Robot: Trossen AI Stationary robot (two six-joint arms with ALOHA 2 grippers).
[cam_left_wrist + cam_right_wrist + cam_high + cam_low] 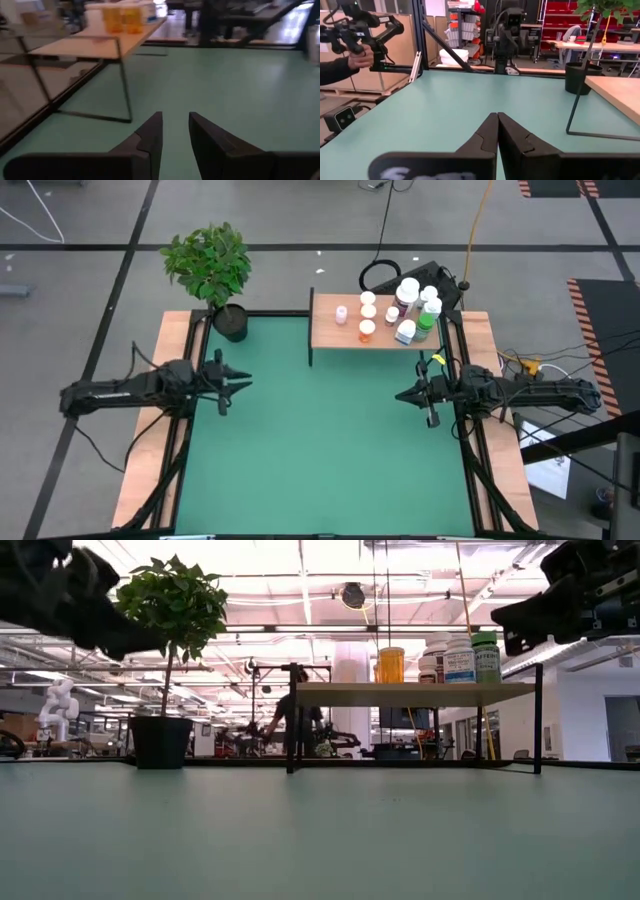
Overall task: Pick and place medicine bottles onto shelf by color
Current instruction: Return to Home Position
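Note:
The shelf point(375, 330), a light-wood board on thin black legs, stands at the table's far edge, right of centre. Several medicine bottles stand on it: a white one point(368, 300), an amber-orange one point(367, 331), a dark one with a white cap point(407, 292) and a green one point(428, 320). The low view shows the orange bottle point(391, 664) and the green bottle point(485, 657) upright on the board point(410, 693). My left gripper point(240, 380) hovers at the table's left side, open and empty point(175, 135). My right gripper point(405, 395) hovers at the right side, shut and empty point(497, 130).
A potted plant point(215, 270) stands at the table's far left corner. Light wooden rails point(160, 420) edge the green table on the left and right. Cables and a dark object point(400, 275) lie behind the shelf. A person's hand point(357, 57) holding a controller shows beyond the table.

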